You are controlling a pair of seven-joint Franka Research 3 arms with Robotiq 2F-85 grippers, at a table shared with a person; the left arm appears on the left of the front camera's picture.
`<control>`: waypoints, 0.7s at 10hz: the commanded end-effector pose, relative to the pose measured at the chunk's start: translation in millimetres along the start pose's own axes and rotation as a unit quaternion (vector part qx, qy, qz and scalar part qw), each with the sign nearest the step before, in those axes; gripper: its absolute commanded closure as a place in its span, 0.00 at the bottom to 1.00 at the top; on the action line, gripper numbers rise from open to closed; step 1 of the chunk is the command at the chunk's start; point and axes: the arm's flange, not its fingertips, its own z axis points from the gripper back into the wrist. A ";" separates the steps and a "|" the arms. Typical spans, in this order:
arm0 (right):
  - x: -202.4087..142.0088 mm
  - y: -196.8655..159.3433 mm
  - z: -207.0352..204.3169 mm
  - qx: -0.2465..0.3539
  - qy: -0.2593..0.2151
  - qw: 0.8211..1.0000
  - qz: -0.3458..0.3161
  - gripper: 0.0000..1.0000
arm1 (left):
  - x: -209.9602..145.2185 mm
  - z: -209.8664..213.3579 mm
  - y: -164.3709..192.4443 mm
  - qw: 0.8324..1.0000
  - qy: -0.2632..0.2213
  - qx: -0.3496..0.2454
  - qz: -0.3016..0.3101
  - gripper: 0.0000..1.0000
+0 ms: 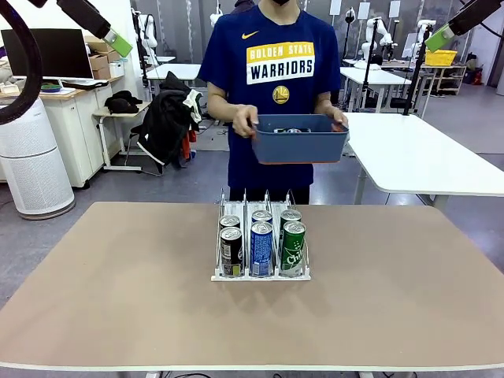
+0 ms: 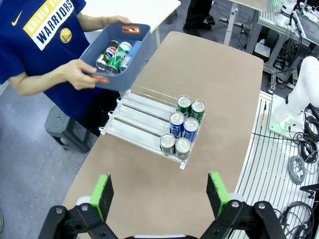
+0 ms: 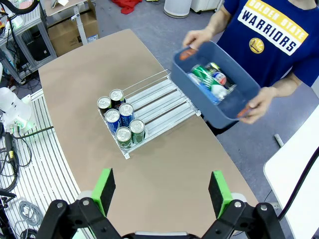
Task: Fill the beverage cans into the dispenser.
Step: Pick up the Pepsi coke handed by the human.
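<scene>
Well beyond the left gripper (image 2: 159, 188) — untouched — stands the dispenser (image 2: 138, 117).

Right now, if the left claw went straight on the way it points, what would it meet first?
Most likely the clear-plastic three-lane dispenser rack and its slim aluminium cans. The open left claw holds nothing; depth is hard to judge.

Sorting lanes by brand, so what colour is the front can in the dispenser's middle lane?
The can is blue with white lettering, clearest in the front view.
</scene>
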 end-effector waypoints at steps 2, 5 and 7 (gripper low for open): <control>-0.3 0.4 0.3 0.000 0.000 1.000 0.000 0.00 | -1.0 0.1 0.4 1.000 -0.001 -0.002 0.001 0.00; -0.3 0.4 0.3 0.000 0.000 1.000 0.000 0.00 | -1.0 0.1 0.4 1.000 -0.001 -0.002 0.001 0.00; -0.3 0.4 0.3 0.000 0.000 1.000 0.000 0.00 | -1.0 0.1 0.4 1.000 -0.001 -0.002 0.001 0.00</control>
